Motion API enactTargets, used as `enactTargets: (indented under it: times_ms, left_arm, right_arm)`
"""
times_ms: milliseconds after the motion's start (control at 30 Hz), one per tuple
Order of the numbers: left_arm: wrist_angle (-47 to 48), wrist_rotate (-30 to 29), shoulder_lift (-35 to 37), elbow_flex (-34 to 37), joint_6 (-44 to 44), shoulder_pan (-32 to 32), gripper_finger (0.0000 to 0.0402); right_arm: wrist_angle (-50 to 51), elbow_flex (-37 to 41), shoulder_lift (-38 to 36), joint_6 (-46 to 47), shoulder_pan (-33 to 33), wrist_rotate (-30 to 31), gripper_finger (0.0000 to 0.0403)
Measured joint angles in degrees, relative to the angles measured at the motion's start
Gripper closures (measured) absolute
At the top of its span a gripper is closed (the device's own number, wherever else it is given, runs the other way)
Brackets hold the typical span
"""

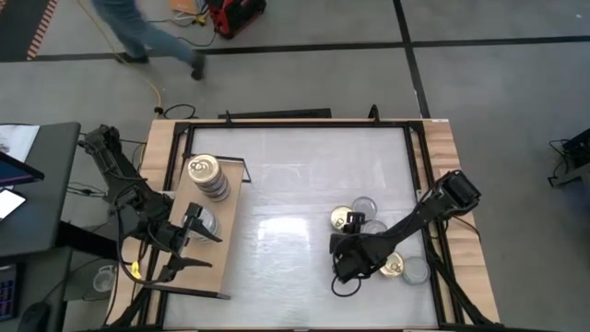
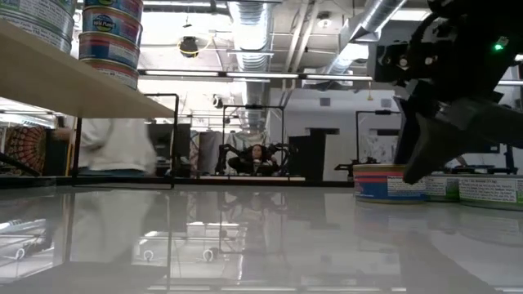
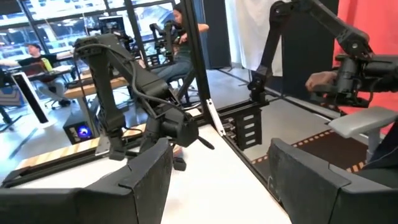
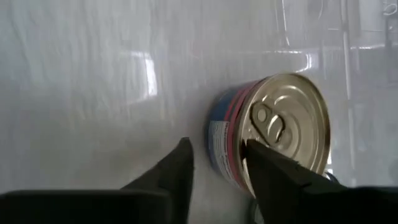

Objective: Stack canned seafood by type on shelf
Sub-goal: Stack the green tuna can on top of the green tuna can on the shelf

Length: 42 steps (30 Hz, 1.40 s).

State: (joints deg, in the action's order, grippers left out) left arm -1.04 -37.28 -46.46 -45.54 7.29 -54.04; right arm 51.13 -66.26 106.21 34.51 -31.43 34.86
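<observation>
Seen from above, left to right. The shelf point(image 1: 226, 242), a light wooden board in a black frame, lies along the left side of the white tabletop point(image 1: 295, 184). A stack of tins point(image 1: 207, 177) with a gold top stands at its far end. Nearer, the left gripper point(image 1: 189, 247) hangs over the shelf beside a silver-topped tin point(image 1: 208, 224); its jaws are open and hold nothing, as the left wrist view confirms.

The remaining tins point(image 1: 361, 214) cluster on the right half of the tabletop, gold and silver tops mixed. The right gripper point(image 1: 346, 263) is low at the near left edge of this cluster. In the right wrist view, a gold pull-tab tin point(image 4: 273, 134) lies just ahead of its fingers point(image 4: 168, 177); one finger overlaps the lid. The jaws are partly open; they do not grip the tin.
</observation>
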Motion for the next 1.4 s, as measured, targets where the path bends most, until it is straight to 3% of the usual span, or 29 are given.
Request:
enactTargets:
  times_ms: [233,433,733,1000,1400]
  left_arm:
    - [0.02,-0.77,0.0,0.0,0.42,0.0,0.0152]
    - [-0.02,-0.85,0.0,0.0,0.37,0.0,0.0152]
    - [-0.32,1.26,0.0,0.0,0.59,0.0,0.0152]
    - [-0.42,1.22,0.02,0.0,0.55,0.0,0.0152]
    - [-0.39,1.24,0.0,-0.02,0.44,0.0,0.0152]
  right_arm:
    - [-0.06,0.36,-0.04,-0.29,0.21,1.03,0.0341]
    - [-1.31,0.66,-0.16,-0.51,0.3,0.5,0.0388]
    - [-4.07,0.66,-0.24,-0.45,0.31,-0.88,0.0368]
    - [-5.36,1.11,0.53,-0.34,0.01,-4.74,0.0383]
    - [-6.34,1.55,0.13,-0.1,1.28,-2.64,0.0366]
